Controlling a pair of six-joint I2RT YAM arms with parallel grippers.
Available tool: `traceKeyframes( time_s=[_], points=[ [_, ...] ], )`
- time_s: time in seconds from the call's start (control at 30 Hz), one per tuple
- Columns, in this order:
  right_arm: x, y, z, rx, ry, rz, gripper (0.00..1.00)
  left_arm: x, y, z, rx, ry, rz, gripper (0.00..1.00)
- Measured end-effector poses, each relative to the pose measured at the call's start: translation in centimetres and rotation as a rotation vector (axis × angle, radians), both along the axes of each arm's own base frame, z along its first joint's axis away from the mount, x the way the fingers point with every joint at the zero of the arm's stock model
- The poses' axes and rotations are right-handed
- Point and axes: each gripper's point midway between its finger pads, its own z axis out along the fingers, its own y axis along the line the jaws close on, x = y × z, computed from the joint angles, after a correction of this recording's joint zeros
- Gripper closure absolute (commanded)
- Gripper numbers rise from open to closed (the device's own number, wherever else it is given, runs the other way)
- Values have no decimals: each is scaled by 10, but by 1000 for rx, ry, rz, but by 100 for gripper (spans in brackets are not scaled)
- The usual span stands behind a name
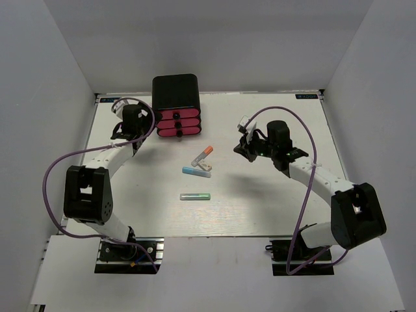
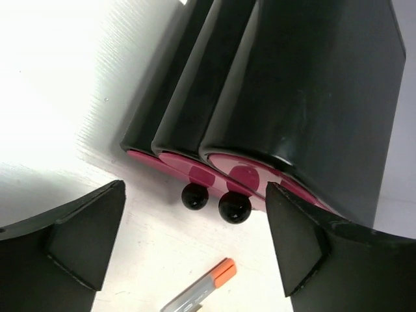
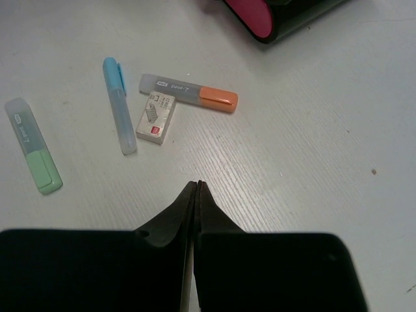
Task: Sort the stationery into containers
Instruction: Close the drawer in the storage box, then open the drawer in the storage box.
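The black cabinet (image 1: 175, 92) stands at the back of the table with three pink-red drawers (image 1: 178, 123), all shut. My left gripper (image 1: 144, 132) is open and empty just left of the drawer fronts. In the left wrist view it (image 2: 195, 240) frames two black knobs (image 2: 234, 207), with the grey marker's orange tip (image 2: 223, 273) below. The grey marker (image 1: 203, 155), white block (image 1: 204, 166), light blue pen (image 1: 195, 172) and green marker (image 1: 195, 196) lie mid-table. My right gripper (image 1: 244, 148) is shut and empty, right of them. The right wrist view shows it (image 3: 197, 185) above bare table.
In the right wrist view the green marker (image 3: 32, 146), blue pen (image 3: 119, 105), white block (image 3: 156, 119) and grey marker (image 3: 188, 93) lie ahead, with the cabinet's corner (image 3: 279, 16) at the top. White walls enclose the table (image 1: 273, 201) on three sides.
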Motion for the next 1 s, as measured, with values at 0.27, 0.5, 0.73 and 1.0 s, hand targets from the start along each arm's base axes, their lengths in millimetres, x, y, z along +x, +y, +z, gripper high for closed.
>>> traceKeyframes(
  time_s=[0.27,0.5,0.73,1.0],
  points=[
    [-2,-1,-1,-2,1,0,100,-22,-13,-9,32,0,-131,54],
    [-6,-3,-7,-7,12,0,100,-38,-31,-21,33,-9,-266,67],
    [-5,-3,-6,-8,6,1,100,-17,-56,-34,1,-11,-358,41],
    [-2,-5,-6,-16,-13,1,100,-6,-72,-57,-43,34,-370,38]
  ],
)
